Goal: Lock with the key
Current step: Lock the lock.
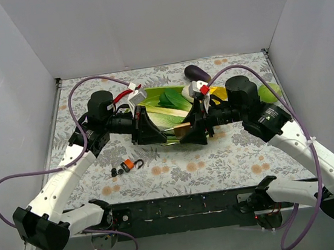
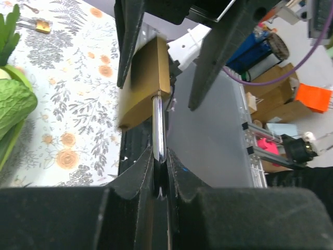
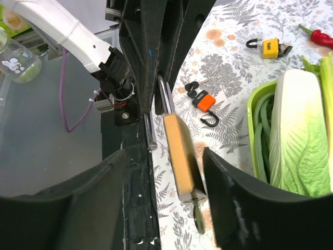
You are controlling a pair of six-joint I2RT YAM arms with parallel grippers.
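A brass padlock point(image 1: 181, 130) hangs in the air between my two grippers over the middle of the table. My left gripper point(image 2: 160, 177) is shut on its steel shackle point(image 2: 158, 125), with the brass body point(image 2: 145, 83) sticking out beyond the fingertips. My right gripper point(image 3: 166, 153) is open, one finger on each side of the padlock body point(image 3: 179, 156). A key point(image 3: 199, 219) sits in the bottom of the lock, close to my right finger point(image 3: 244, 203). In the top view my left gripper point(image 1: 159, 135) and my right gripper point(image 1: 191, 135) face each other.
A small orange padlock with black keys point(image 1: 127, 164) lies on the floral cloth at the near left. A yellow padlock point(image 3: 270, 48) lies further off. A green tray point(image 1: 151, 96) of vegetables stands behind the grippers, with an eggplant point(image 1: 197, 72) beyond it.
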